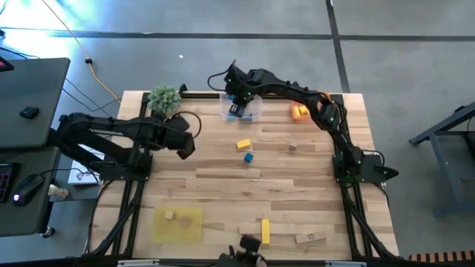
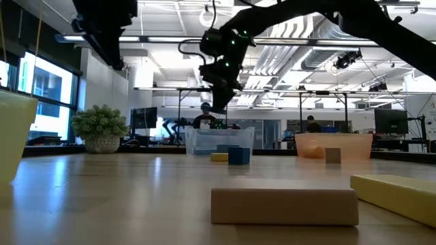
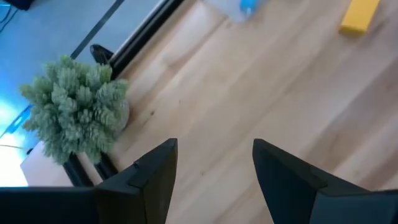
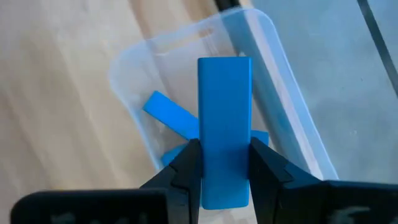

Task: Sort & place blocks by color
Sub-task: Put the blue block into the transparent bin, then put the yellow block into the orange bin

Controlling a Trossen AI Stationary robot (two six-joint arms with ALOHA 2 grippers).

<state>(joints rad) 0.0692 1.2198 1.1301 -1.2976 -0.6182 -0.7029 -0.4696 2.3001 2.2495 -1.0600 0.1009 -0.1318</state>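
The right gripper [image 4: 221, 171] clamps a long blue wooden bar [image 4: 224, 124] directly above the clear plastic tray [image 4: 292, 124] at the table's far edge, where 2 other blue blocks [image 4: 171, 115] lie; the left gripper [image 3: 214, 168] hangs open near the green spiky plant ball [image 3: 78, 112]

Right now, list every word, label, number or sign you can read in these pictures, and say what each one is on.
None can be read.
Plain wood block at the table's near edge: faint dark marks, too small to read.
Blue bar in the right gripper, clear tray, left gripper: no markings.
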